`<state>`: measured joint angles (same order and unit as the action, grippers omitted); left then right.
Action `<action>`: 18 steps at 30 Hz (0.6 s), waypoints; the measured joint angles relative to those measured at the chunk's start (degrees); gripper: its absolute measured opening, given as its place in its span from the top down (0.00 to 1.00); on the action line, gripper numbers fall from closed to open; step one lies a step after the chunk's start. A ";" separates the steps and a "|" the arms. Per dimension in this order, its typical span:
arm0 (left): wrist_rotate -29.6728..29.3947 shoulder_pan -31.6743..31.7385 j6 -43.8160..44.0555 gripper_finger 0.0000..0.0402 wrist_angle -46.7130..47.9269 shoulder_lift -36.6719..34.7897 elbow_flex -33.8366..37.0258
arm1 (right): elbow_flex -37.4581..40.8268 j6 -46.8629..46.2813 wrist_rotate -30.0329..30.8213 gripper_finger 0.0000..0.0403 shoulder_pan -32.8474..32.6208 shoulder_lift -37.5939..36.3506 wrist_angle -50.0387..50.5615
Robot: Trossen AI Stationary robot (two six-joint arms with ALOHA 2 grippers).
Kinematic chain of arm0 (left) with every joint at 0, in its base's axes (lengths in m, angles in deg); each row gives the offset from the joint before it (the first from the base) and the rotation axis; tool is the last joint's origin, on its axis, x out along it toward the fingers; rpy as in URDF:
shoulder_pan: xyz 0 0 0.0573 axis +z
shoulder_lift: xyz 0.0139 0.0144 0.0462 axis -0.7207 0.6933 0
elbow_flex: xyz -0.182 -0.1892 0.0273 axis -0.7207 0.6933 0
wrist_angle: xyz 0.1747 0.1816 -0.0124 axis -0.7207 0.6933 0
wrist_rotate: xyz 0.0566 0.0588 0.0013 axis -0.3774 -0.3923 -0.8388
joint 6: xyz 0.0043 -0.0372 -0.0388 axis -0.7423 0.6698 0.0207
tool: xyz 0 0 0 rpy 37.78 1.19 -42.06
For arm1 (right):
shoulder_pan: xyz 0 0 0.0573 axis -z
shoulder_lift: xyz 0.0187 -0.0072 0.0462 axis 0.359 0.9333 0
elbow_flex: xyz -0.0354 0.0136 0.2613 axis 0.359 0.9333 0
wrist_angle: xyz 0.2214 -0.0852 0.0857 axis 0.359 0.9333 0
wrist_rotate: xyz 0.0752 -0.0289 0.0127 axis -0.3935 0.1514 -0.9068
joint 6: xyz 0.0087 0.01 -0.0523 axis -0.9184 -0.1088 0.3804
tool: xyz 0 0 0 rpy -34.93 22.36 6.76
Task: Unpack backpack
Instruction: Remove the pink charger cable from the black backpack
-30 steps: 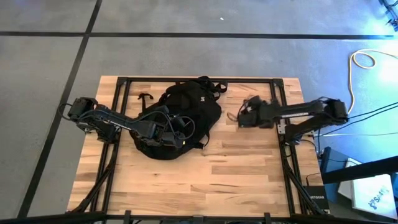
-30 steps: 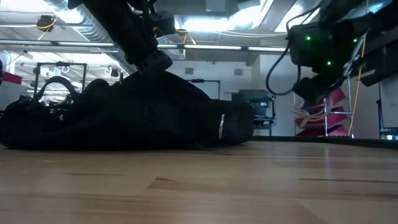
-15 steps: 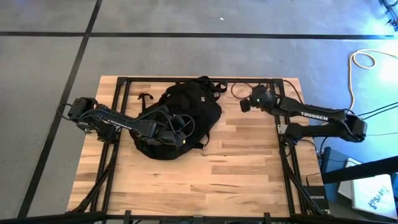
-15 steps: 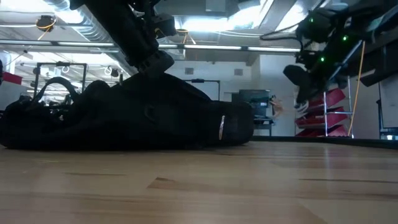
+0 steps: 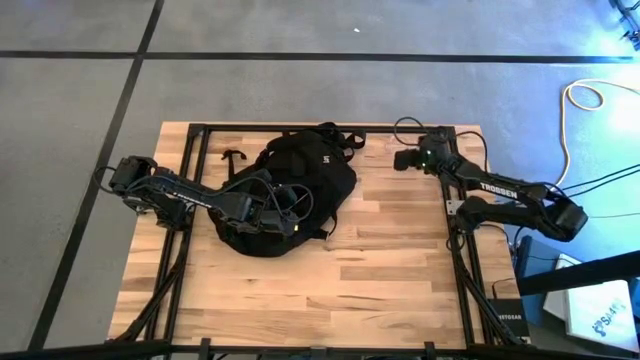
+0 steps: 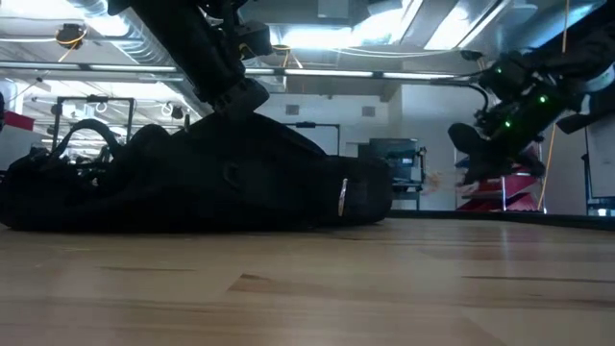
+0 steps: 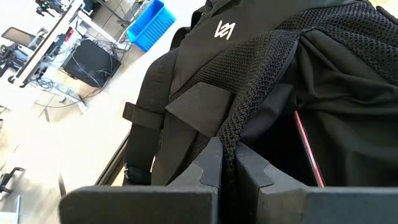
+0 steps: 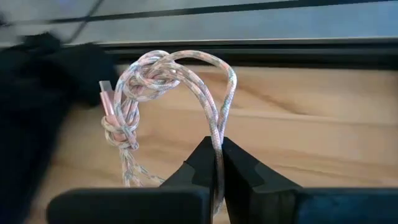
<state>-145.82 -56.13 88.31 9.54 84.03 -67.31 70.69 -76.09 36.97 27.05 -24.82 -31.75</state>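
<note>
The black backpack (image 5: 300,180) lies flat on the wooden table (image 5: 380,270), left of the middle, its white logo (image 7: 224,29) facing up. My left gripper (image 7: 229,155) is at its near left part (image 5: 285,212), shut on the mesh edge of an open pocket. A thin pink edge (image 7: 308,152) shows inside that opening. My right gripper (image 5: 398,160) is near the table's far right corner, shut on a pink braided cable (image 8: 161,93) tied into a knotted bundle. My left gripper pinches the black mesh edge (image 7: 239,134) of the backpack's pocket opening between its two fingers, slanting down from the table's left. The mesh rises in a ridge toward the fingertips. The rest of the backpack lies on the table. My right gripper pinches one strand of the cable's loop (image 8: 219,127) between its two fingertips. The knotted bundle (image 8: 124,118) with its pink plug stands out beyond the fingers, over the wood.
The near half of the table is bare wood. Black frame rails (image 5: 455,240) run along its left and right sides. Beyond the right edge, cords (image 5: 590,95) and boxes lie on the floor. A loose black strap (image 5: 232,156) lies beside the backpack's far left.
My right gripper has swung from beside the backpack's right side toward the table's far right corner, sinking a little and rolling, still shut on the cable. The backpack and my left gripper have kept still.
</note>
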 joint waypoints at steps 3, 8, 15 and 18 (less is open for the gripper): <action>0.00 0.00 -0.01 1.00 0.01 0.00 0.00 | 1.23 -1.87 0.18 1.00 2.50 0.02 -0.87; 0.00 0.00 0.01 1.00 0.02 0.00 0.00 | 2.06 -2.57 0.83 1.00 5.70 0.02 -0.27; 0.13 0.00 -0.97 1.00 0.17 0.00 0.00 | 2.06 0.23 2.32 0.87 6.72 0.02 0.76; 0.20 0.00 -0.99 1.00 0.17 0.00 0.00 | 2.06 0.74 2.46 0.76 6.72 0.02 0.77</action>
<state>-145.62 -56.13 87.32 9.71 84.03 -67.31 72.75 -75.36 39.43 33.77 -24.79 -30.97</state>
